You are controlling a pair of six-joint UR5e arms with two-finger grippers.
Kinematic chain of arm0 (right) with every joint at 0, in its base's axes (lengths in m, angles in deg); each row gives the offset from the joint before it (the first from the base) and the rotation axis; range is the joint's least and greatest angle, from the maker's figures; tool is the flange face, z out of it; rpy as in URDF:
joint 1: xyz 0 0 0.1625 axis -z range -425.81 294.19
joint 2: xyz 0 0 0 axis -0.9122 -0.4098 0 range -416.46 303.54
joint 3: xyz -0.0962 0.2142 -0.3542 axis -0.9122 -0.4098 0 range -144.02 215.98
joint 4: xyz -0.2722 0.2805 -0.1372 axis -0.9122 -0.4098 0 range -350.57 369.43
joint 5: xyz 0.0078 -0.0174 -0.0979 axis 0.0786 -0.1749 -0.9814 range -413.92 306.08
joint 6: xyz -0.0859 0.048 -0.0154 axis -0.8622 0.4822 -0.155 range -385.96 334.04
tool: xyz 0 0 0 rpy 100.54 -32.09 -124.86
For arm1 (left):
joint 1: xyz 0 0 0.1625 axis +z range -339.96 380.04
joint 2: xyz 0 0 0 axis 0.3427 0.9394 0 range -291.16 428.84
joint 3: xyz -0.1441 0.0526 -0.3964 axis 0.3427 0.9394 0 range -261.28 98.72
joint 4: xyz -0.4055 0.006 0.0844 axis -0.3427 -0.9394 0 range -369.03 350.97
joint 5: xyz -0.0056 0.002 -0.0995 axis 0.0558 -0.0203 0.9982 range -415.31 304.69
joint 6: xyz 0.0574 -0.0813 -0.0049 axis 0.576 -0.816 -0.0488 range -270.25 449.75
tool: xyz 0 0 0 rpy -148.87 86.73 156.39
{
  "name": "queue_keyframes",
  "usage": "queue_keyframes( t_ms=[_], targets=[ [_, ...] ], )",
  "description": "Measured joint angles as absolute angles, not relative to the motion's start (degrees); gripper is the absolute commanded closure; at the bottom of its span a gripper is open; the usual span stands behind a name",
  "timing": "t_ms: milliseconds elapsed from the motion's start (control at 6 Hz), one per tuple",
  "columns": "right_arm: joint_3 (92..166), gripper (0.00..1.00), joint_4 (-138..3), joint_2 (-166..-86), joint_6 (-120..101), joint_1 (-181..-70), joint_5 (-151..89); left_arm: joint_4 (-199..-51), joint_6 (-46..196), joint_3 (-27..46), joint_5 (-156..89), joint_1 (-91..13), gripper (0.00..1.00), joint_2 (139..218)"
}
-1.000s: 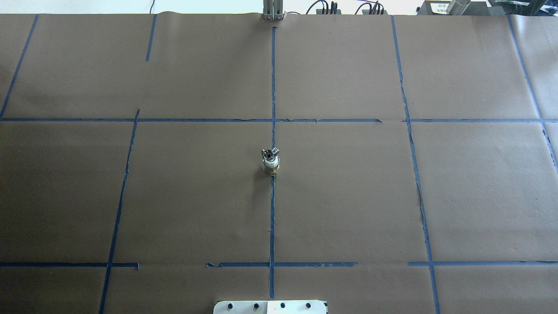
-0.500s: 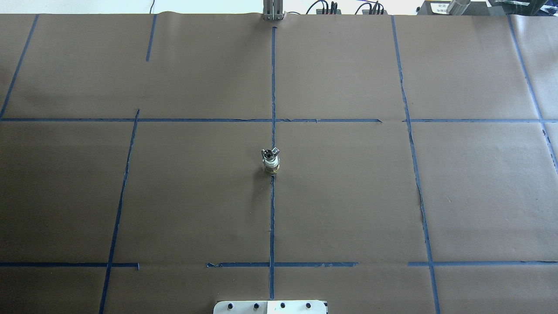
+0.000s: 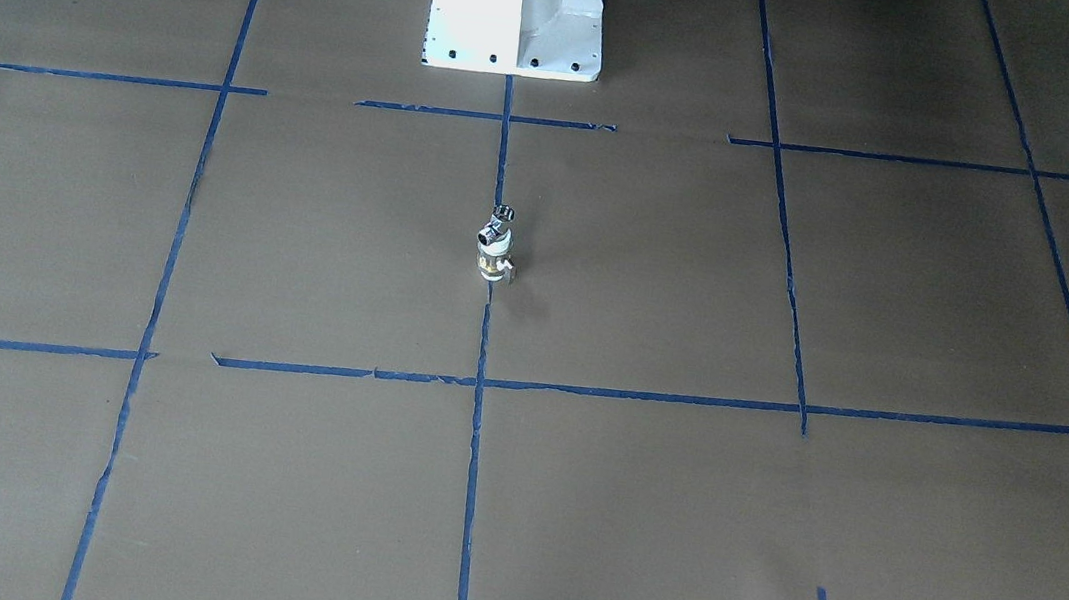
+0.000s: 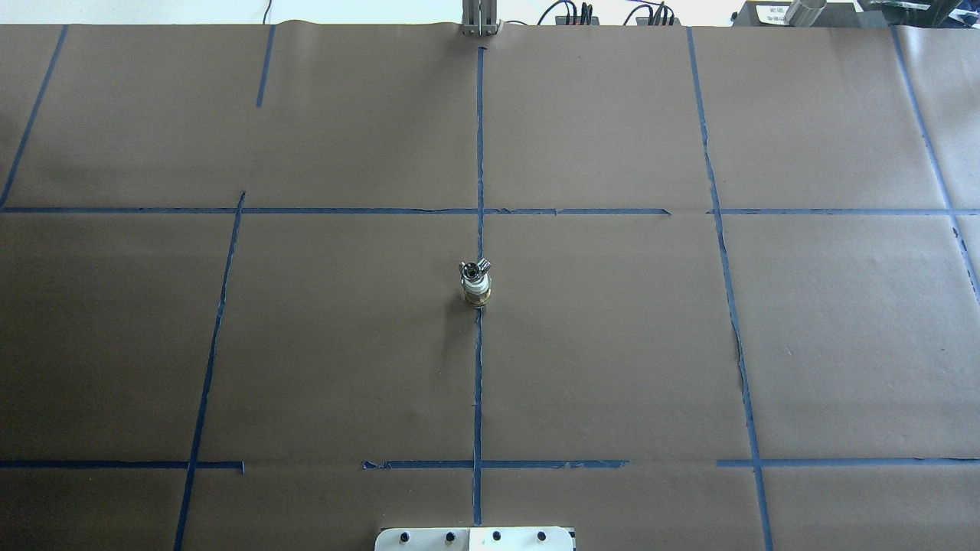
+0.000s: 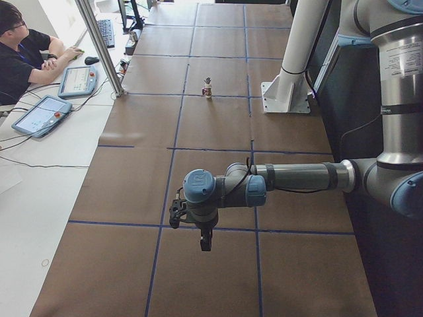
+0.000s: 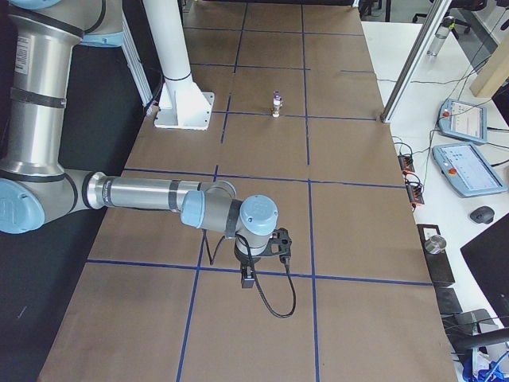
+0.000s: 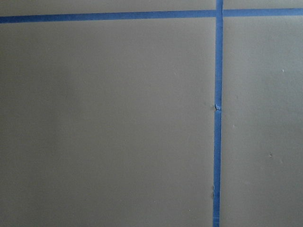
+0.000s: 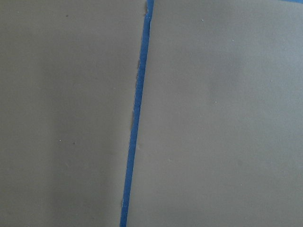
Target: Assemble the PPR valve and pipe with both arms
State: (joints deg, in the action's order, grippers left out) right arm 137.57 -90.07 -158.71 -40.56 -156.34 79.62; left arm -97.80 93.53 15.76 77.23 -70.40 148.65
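Observation:
The PPR valve [image 4: 476, 291] stands upright on the blue centre tape line in the middle of the table, with the chrome T-shaped pipe [image 4: 475, 268] sitting on its top end. Both also show in the front-facing view, valve [image 3: 491, 262] and pipe [image 3: 498, 218]. Neither gripper touches them. My left gripper [image 5: 205, 244] points down over the table's left end, far from the valve [image 5: 207, 88]. My right gripper [image 6: 247, 280] points down over the right end. I cannot tell whether either is open or shut. Both wrist views show only brown paper and blue tape.
The white pedestal [image 3: 518, 6] stands behind the valve. An operator [image 5: 20, 53] sits at a side desk with teach pendants [image 5: 39, 115]. A metal post [image 5: 99, 46] rises at the table's far edge. More pendants [image 6: 465, 171] lie beside the table.

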Motion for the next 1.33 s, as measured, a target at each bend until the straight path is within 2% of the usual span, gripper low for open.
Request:
queue_keyframes(
  t_ms=[1333],
  targets=[
    [137.5,0.0,-89.2,-158.8,-40.6,-156.3,80.6,-97.8,93.5,16.1,77.2,-70.4,0.0,148.6]
  ],
)
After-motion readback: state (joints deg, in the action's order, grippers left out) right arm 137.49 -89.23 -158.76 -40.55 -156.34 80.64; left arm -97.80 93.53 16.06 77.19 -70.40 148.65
